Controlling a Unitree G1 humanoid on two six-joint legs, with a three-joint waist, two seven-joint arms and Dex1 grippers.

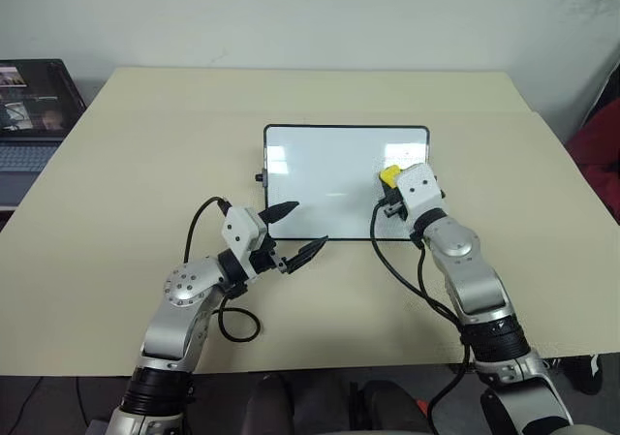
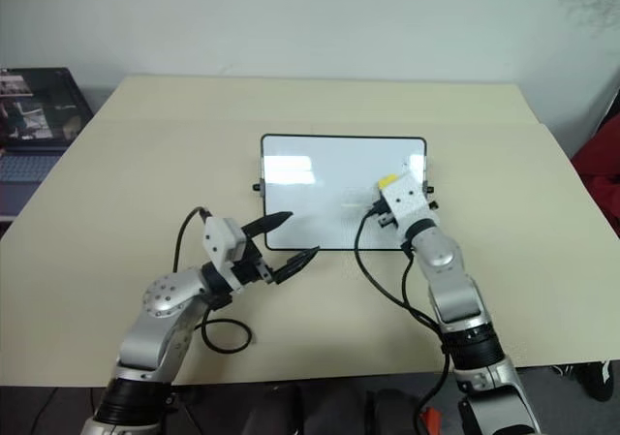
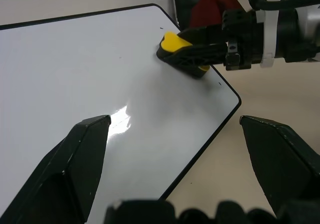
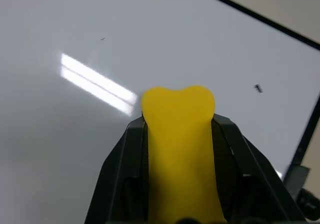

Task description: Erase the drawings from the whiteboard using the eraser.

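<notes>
Your right gripper (image 1: 389, 185) is clamped shut on the eraser (image 1: 389, 174) — both black fingers (image 4: 125, 174) press its yellow sides, and the arm reaches forward with the wrist roughly level. Your left gripper (image 1: 295, 232) hangs with its jaws spread wide and nothing between them — it points forward and toward your right, elbow bent, forearm low.
</notes>
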